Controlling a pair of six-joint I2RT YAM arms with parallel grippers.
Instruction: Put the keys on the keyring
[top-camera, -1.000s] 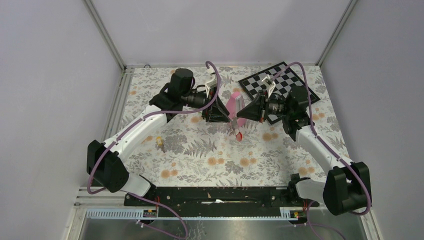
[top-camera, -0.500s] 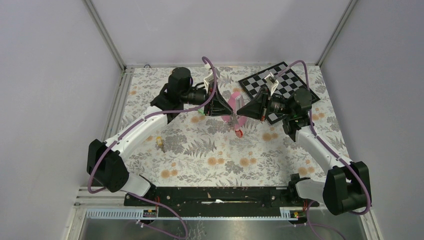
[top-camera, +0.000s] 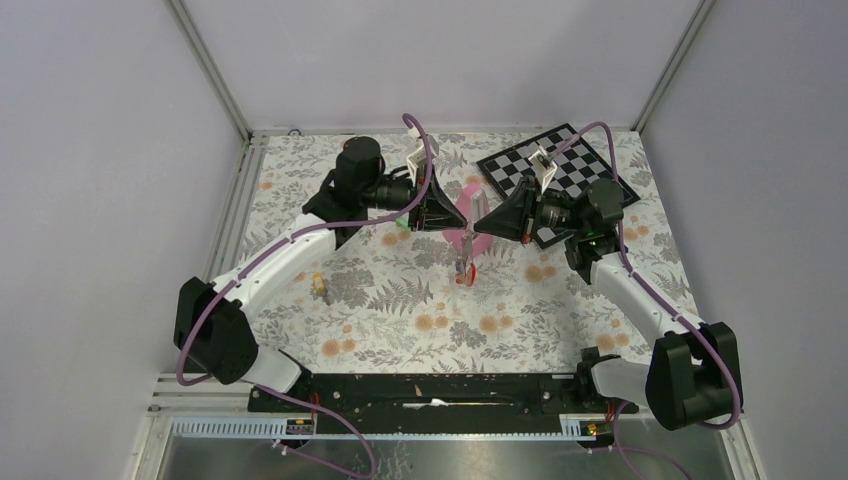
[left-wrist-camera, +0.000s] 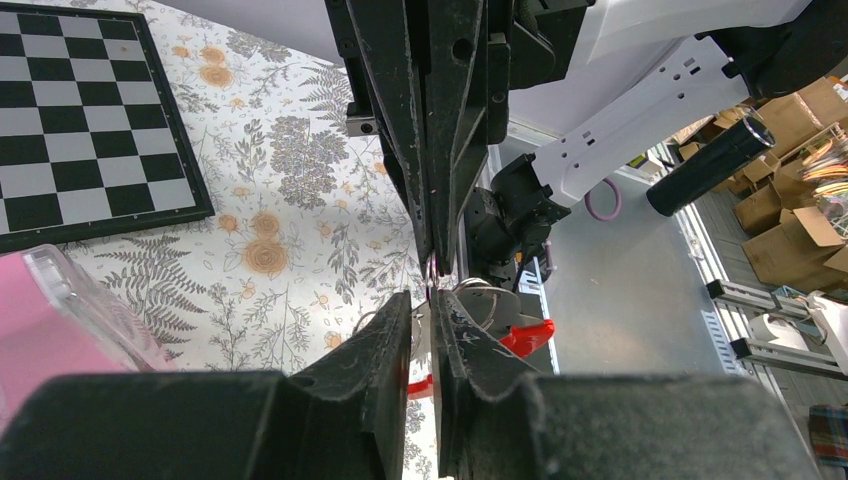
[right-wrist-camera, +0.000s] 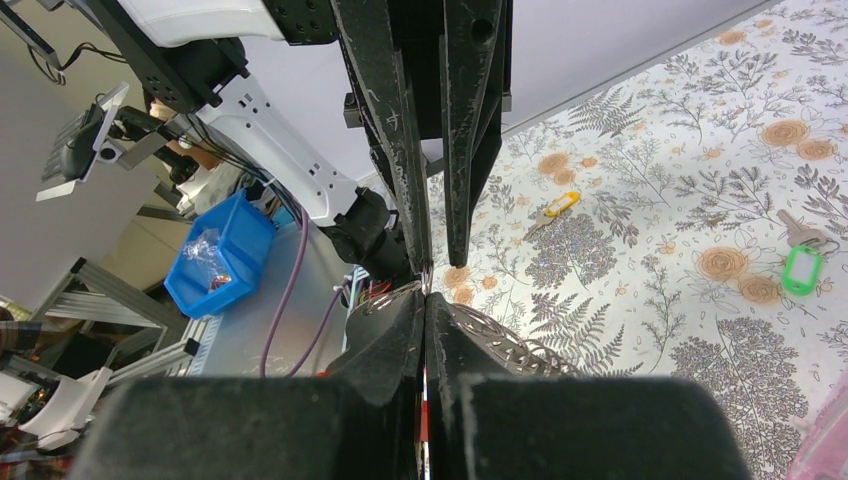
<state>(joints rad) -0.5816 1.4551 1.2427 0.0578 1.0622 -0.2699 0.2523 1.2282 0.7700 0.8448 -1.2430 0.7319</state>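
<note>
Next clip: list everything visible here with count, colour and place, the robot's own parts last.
keyring: one, grey with a red bar, hanging between the two grippers above mid-table.
yellow-tagged key: one, silver with a yellow tag, on the cloth left of centre.
green-tagged key: one, silver with a green tag, on the cloth near the left arm.
pink pyramid: one, pink, standing just behind the grippers.
chessboard: one, black and white, far right corner.
floral cloth: one, white with grey and orange flowers, covering the table.
blue bin: one, blue, outside the cell.
cardboard boxes: several, brown, outside the cell.
left gripper: one, black, slightly open at the keyring.
right gripper: one, black, shut, tip to tip with the left.
</note>
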